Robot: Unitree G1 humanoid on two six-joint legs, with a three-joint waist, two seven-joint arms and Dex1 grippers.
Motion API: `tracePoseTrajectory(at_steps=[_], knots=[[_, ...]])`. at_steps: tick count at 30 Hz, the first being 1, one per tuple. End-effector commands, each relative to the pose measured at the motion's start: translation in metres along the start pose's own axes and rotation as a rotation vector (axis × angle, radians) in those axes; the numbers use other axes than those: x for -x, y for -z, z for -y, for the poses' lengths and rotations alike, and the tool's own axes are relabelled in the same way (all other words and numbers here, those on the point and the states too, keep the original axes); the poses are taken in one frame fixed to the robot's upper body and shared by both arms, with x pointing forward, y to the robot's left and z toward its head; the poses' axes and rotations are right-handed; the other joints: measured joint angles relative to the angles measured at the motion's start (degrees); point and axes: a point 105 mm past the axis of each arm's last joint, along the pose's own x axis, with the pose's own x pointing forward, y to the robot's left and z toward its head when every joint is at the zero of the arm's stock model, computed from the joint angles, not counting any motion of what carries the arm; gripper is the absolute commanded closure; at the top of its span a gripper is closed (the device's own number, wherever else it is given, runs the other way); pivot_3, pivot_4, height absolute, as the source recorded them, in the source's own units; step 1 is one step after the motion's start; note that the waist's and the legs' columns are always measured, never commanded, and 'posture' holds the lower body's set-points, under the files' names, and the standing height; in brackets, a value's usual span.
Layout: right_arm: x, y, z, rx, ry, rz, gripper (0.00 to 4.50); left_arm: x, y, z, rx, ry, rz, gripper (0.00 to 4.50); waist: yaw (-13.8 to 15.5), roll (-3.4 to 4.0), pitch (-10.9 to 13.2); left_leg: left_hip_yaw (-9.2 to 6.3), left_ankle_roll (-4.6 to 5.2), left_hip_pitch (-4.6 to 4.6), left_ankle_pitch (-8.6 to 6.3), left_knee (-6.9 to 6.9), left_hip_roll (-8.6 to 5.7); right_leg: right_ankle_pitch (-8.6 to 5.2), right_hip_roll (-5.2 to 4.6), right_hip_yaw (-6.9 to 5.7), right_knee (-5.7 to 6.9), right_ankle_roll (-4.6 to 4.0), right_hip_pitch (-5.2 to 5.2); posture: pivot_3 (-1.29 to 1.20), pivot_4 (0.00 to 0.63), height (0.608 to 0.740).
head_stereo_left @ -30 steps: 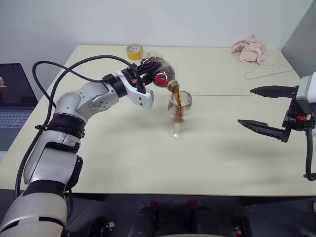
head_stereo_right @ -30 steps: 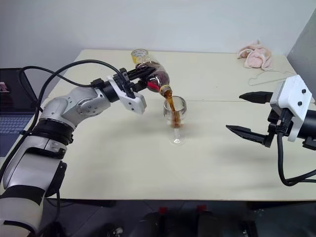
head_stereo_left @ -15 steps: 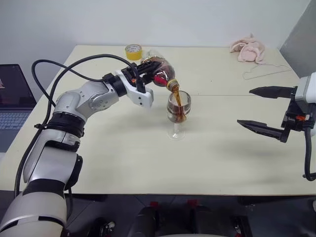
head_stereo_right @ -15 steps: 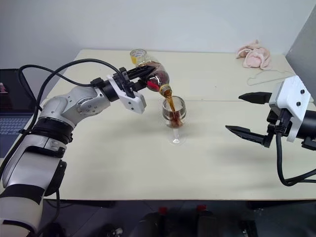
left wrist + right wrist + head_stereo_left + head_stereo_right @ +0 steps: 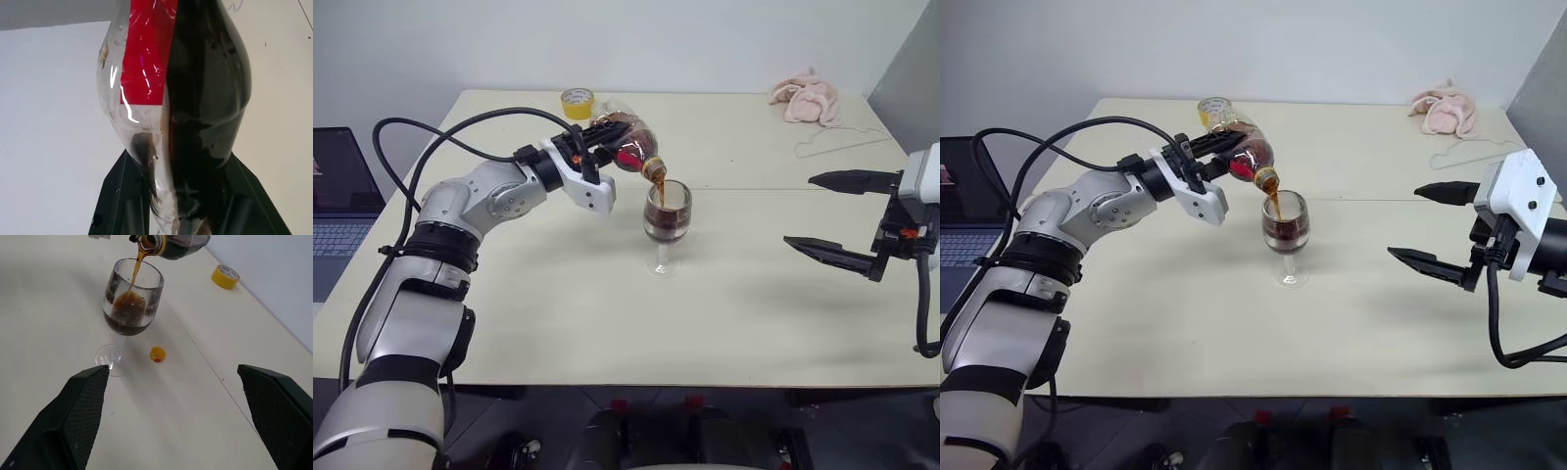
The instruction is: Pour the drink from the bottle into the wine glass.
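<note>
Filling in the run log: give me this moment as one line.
phase: pouring | left gripper: shut on bottle, tilted over wine glass | drink: streaming in | right gripper: open, apart

Worktop (image 5: 734, 323) bare between wine glass (image 5: 666, 223) and right hand (image 5: 842, 217). Obstacles: tilted bottle (image 5: 625, 147) over the glass, small yellow cap (image 5: 157, 354) beside its foot, tape roll (image 5: 578, 102) and pink cloth (image 5: 806, 98) at far edge.

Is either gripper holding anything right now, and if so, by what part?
The left gripper holds the bottle by its narrow waist, tilted mouth-down over the wine glass. The right gripper is open and holds nothing.
</note>
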Motion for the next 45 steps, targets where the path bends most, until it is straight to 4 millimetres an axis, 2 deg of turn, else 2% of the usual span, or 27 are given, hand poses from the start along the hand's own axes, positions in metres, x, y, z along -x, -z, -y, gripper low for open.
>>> tracePoseTrajectory(at_steps=[1,19,24,31,39,41,45], knots=[[0.001,-0.006,0.001,0.038,0.013,0.02,0.0,-0.002,0.002,-0.023,-0.042,-0.059,0.007,3.4,0.0,0.0,0.0,0.0,0.0,0.0,0.0,0.0,0.0,0.0,0.0,0.0,0.0,0.0,0.0,0.0,0.15,0.74],[-0.001,-0.006,0.001,0.04,0.008,0.022,0.0,0.001,0.005,-0.022,-0.03,-0.066,-0.014,3.4,0.0,0.0,0.0,0.0,0.0,0.0,0.0,0.0,0.0,0.0,0.0,0.0,0.0,0.0,0.0,0.0,0.15,0.74],[-0.001,-0.005,0.001,0.038,0.007,0.019,0.0,0.0,0.007,-0.025,0.031,-0.108,-0.035,3.4,0.0,0.0,0.0,-0.01,0.0,0.0,0.0,0.0,0.0,0.0,0.0,0.0,0.01,0.0,0.0,0.0,0.15,0.74],[-0.001,-0.004,0.001,0.037,0.006,0.012,0.0,0.002,0.013,-0.03,0.266,-0.223,-0.073,3.4,-0.1,0.01,0.0,-0.02,0.0,0.01,0.0,0.01,0.02,0.0,0.0,0.0,0.01,0.0,0.0,0.0,0.15,0.74],[-0.002,-0.002,0.001,0.035,0.006,0.006,0.0,0.001,0.006,-0.023,0.49,-0.257,-0.042,3.4,-0.1,0.01,0.0,-0.03,0.0,0.0,0.0,0.03,0.01,0.0,-0.01,0.0,0.01,0.0,0.0,0.0,0.15,0.74],[-0.002,-0.002,0.001,0.035,0.006,0.005,0.0,0.003,0.011,-0.025,0.562,-0.293,-0.066,3.4,-0.2,0.01,0.0,-0.03,0.0,0.0,0.0,0.04,0.02,0.0,-0.01,0.0,0.01,0.0,0.0,0.0,0.15,0.74],[-0.003,-0.002,0.001,0.035,-0.004,0.006,0.0,0.013,0.031,-0.023,0.812,-0.42,-0.164,3.4,-0.2,0.01,0.0,-0.03,0.0,0.0,0.0,0.05,0.03,0.0,-0.01,0.0,0.01,0.0,0.0,0.0,0.15,0.74]])
